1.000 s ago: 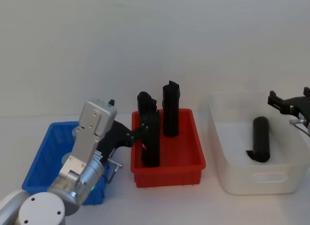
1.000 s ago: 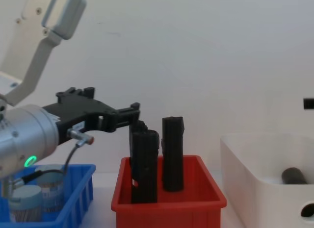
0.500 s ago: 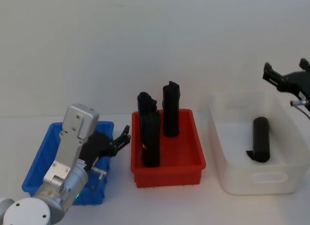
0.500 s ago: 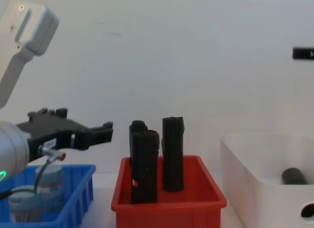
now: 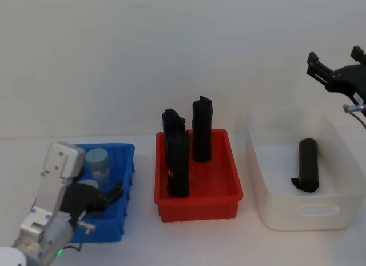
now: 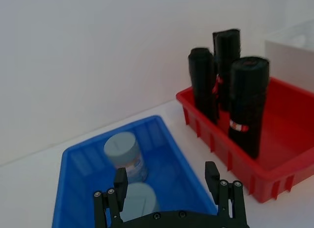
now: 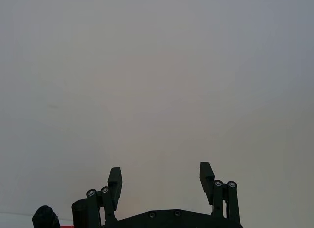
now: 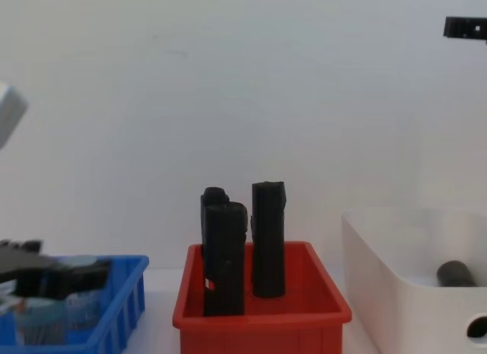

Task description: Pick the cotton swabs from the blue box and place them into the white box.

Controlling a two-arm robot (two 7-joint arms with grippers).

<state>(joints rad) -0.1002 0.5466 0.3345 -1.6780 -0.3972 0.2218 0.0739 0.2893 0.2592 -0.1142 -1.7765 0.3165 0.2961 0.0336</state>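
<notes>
While left gripper (image 6: 166,170) and right gripper (image 7: 160,170) gape, your left wrist view reveals two cotton swabs (image 6: 123,149); black blocks (image 6: 248,100) stand at their one to two o'clock.

The left tool (image 5: 114,191) pulled back toward 7 o'clock, down over the blue box (image 5: 130,169). The right tool (image 5: 334,59) went up toward 12 o'clock.

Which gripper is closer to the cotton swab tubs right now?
Left. The left gripper sits open at the blue box, right by the cotton swabs; the right gripper is open, high above the white box, toward its far right.
</notes>
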